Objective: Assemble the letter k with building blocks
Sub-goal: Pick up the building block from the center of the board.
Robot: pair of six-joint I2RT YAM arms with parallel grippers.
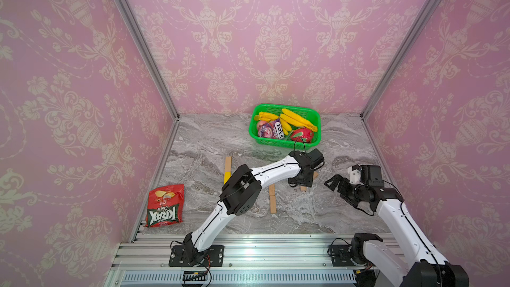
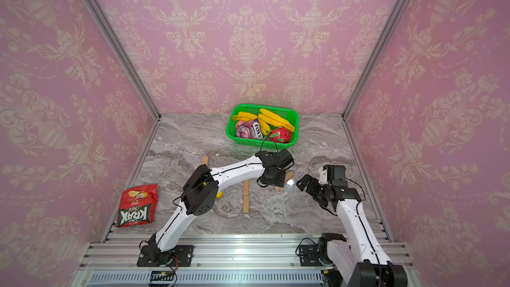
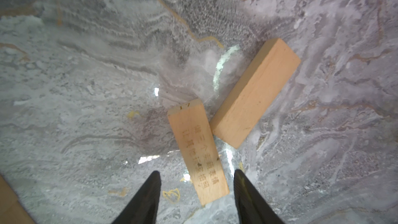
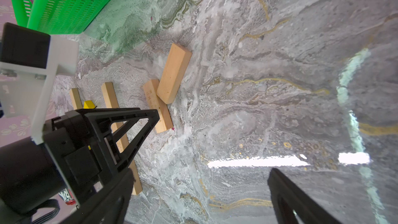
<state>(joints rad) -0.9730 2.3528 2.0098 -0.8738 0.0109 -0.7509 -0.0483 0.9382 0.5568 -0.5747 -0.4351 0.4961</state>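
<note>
Two tan wood building blocks lie slanted and touching at their ends: a printed one (image 3: 198,151) and a plain one (image 3: 255,93). My left gripper (image 3: 197,176) hangs low over the printed block. It is open, with that block's near end between the fingertips, closer to one and touching neither. In a top view the left gripper (image 1: 300,182) hides most of both slanted blocks. A straight line of wood blocks (image 1: 272,198) lies just left of it, forming a rough letter k with them. Farther left are a wood block (image 1: 228,164) and a yellow block (image 1: 226,177). My right gripper (image 1: 335,182) hovers open and empty to the right.
A green basket (image 1: 255,133) with bananas, a sweets packet and red fruit stands at the back. A red chips bag (image 1: 165,205) lies front left. Pink walls close three sides, and the aluminium rail (image 1: 262,247) runs along the front. The left arm's forearm crosses above the left blocks.
</note>
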